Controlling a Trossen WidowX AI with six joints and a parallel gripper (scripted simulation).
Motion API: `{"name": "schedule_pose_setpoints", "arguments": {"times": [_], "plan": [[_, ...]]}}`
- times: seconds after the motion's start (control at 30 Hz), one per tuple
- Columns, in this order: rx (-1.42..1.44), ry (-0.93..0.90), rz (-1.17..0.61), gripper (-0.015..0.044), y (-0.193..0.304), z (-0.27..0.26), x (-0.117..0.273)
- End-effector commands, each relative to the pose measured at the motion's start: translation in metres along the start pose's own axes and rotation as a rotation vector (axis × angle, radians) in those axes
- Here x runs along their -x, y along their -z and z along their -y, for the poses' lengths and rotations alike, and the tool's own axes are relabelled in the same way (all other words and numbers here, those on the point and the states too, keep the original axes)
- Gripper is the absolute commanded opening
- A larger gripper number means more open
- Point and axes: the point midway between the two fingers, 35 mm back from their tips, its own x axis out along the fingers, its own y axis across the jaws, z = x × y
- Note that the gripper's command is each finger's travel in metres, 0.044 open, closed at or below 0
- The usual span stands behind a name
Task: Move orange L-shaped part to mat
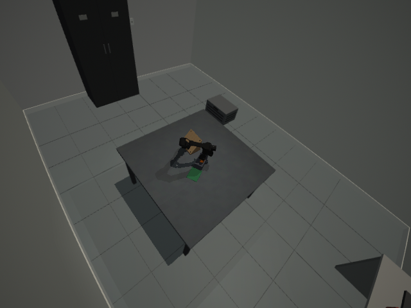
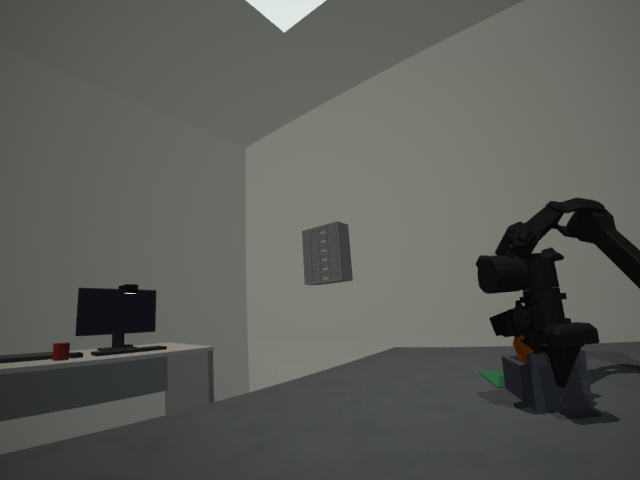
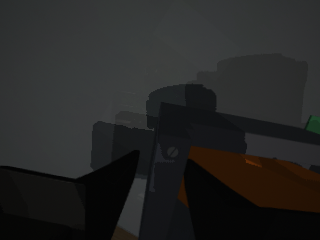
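The grey tray (image 1: 198, 166) (image 2: 514, 381) (image 3: 167, 200) stands on the table. The orange part (image 1: 201, 161) (image 2: 522, 349) (image 3: 235, 175) is tipped in its pocket: its end towards the green mat stands up above the tray wall in the exterior view. My gripper (image 1: 202, 157) (image 3: 162, 159) is partly open and low at the tray. In the wrist view one finger is outside the tray wall and the other is over the part's near end, seemingly against it. Nothing is pinched; the contact itself is hidden. The green mat (image 1: 194, 174) (image 2: 493, 379) (image 3: 314, 124) lies beside the tray.
The dark table (image 1: 212, 205) (image 2: 330, 413) carries everything. A wood-coloured board (image 1: 191, 133) lies under the arm's base side, behind the tray. A grey drawer box (image 1: 221, 108) is beyond the table's far corner. The arm's shadows fall across the table and tray.
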Motion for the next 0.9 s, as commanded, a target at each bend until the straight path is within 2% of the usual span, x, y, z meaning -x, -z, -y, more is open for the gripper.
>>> {"name": "schedule_pose_setpoints", "arguments": {"times": [0.0, 0.87], "plan": [[0.006, 0.010, -0.002, 0.0180, 0.001, 0.001, -0.003], [0.006, 0.007, -0.001, 0.0180, 0.001, -0.010, 0.009]]}}
